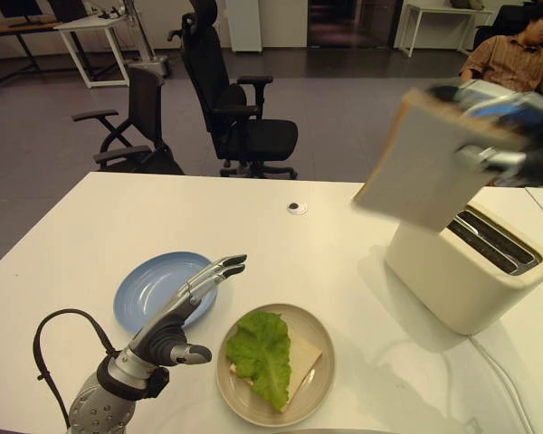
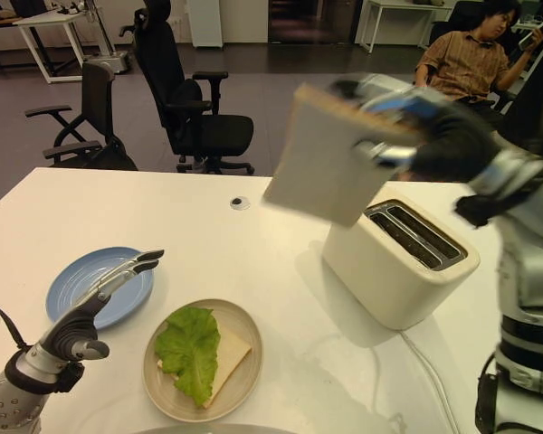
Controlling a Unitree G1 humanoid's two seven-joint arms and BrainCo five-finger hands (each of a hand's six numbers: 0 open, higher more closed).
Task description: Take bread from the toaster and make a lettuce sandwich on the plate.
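Holding: the right hand has its fingers closed on the far-right edge of a bread slice, which is tilted in the air above and just left of the toaster.
Why so high: the slice is fully out of the slots, likely so it can pass over the toaster's left wall toward the plate.
Plate: tan, near centre. It carries a bottom slice with lettuce laid over its left part, so the sandwich lacks only its top.
Left hand: near left, fingers straight and spread, holding nothing. Its fingertips are over the right side of a blue plate just left of the tan one, and it seems parked clear of the landing spot.
Slots: both look empty.
Open room: bare table lies between toaster and plate, giving the slice a free path down and left.
Edges: the plate sits close to the table's near edge and the toaster toward the right side. A cable trails from the toaster to the near side, right of the plate.
Risk: the lettuce could shift if the slice lands skewed.
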